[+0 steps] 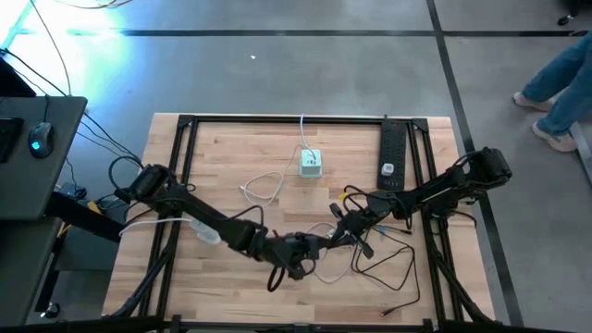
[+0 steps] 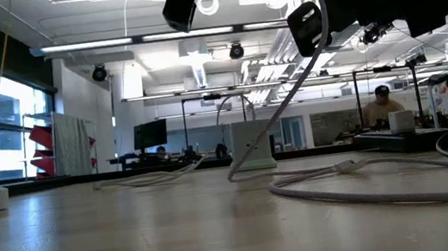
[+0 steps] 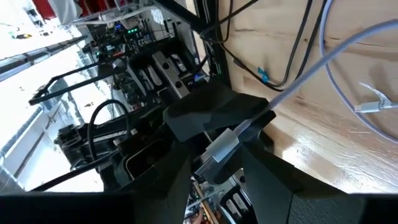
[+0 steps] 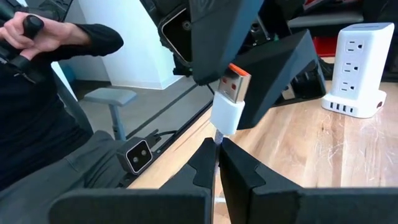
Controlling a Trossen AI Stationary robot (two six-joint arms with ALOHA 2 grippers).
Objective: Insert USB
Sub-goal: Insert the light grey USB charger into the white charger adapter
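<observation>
The white USB plug point(image 4: 227, 106) with an orange tongue in its metal end stands just past my right gripper point(image 4: 217, 163), which is shut on its thin white cable. My left gripper point(image 3: 217, 177) is open, one dark finger on each side of the plug point(image 3: 219, 151); whether they touch it I cannot tell. Both grippers meet above the table's near middle, left gripper point(image 1: 298, 252) and right gripper point(image 1: 351, 229). The white power tower point(image 1: 310, 164) stands upright on its base farther back, its USB ports point(image 4: 348, 109) showing low on its side. My right gripper pinches the white cable point(image 4: 217, 138) between its two fingers, just behind the plug's white housing. The plug stands beyond the fingertips, metal end away from them, lifted clear of the table. The rest of the cable point(image 3: 323, 59) trails down onto the wood.
A black power strip point(image 1: 390, 153) lies along the far right of the table. Loops of black cable point(image 1: 388, 264) and white cable point(image 1: 264, 188) lie on the wood. A person in dark sleeves point(image 4: 56, 93) sits beyond the table; another person's legs point(image 1: 555, 83) show at far right.
</observation>
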